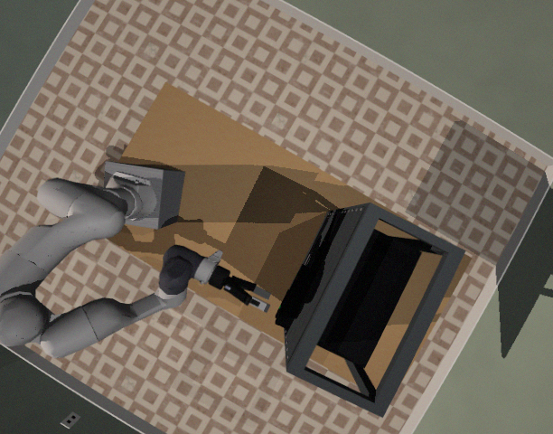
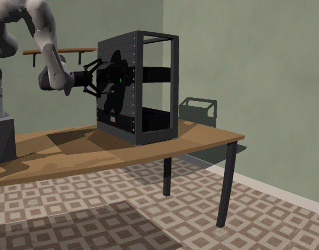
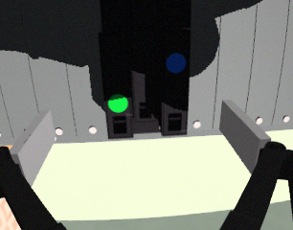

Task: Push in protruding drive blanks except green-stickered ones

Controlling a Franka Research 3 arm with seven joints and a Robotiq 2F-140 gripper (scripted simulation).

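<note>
The dark rack (image 2: 138, 88) stands upright on the wooden table (image 2: 106, 153); from above it is at the right end of the table (image 1: 375, 303). My gripper (image 2: 111, 77) is open and empty, with its fingertips close to the rack's front face at mid height; it also shows in the top view (image 1: 260, 298). In the wrist view my fingers frame a shadowed row of drive blanks. One blank carries a bright green sticker (image 3: 119, 103) and the next but one a blue sticker (image 3: 176, 63). The shadow hides how far each blank sticks out.
The robot's grey base block (image 1: 144, 193) sits at the table's other end. A wall shelf (image 2: 60, 51) hangs behind the arm. A dark unit with a white label (image 2: 112, 119) fills the rack's bottom. The table edge runs close behind the rack (image 2: 235, 137).
</note>
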